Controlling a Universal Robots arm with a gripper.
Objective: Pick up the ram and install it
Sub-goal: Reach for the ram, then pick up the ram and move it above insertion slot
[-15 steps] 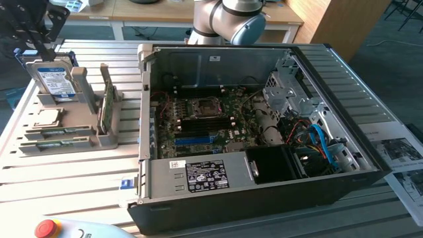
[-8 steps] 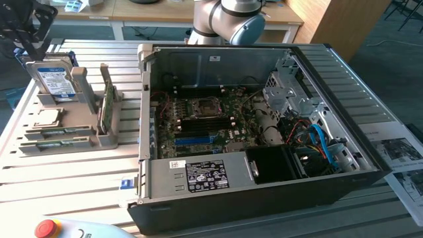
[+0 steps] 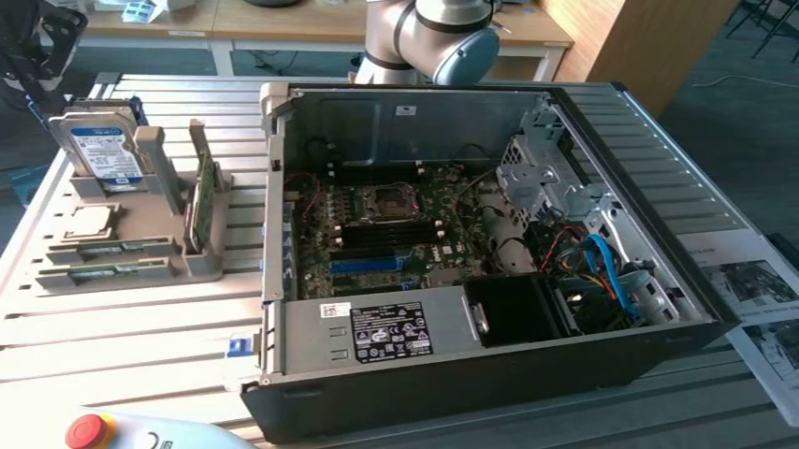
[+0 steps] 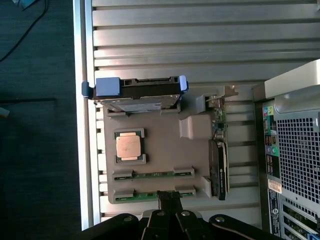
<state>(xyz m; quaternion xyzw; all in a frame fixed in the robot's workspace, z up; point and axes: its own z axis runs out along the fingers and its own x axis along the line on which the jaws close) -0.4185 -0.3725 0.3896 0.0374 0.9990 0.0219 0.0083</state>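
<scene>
A robotics lab: opened computer case (image 3: 500, 271) on slatted aluminium table (image 3: 125, 337).

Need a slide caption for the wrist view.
Wrist view: gripper above the grey parts tray, with ram, a CPU and hard drive.

Sunlit slatted metal table (image 3: 125, 337); wooden desks (image 3: 250, 23) behind; dark carpet floor (image 4: 35, 150).

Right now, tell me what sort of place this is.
Most likely a robotics lab or workshop for computer assembly: an open desktop computer case sits on a slatted metal table, a grey parts holder beside it carries a hard drive and ram sticks, and a red emergency-stop button is nearby.
</scene>
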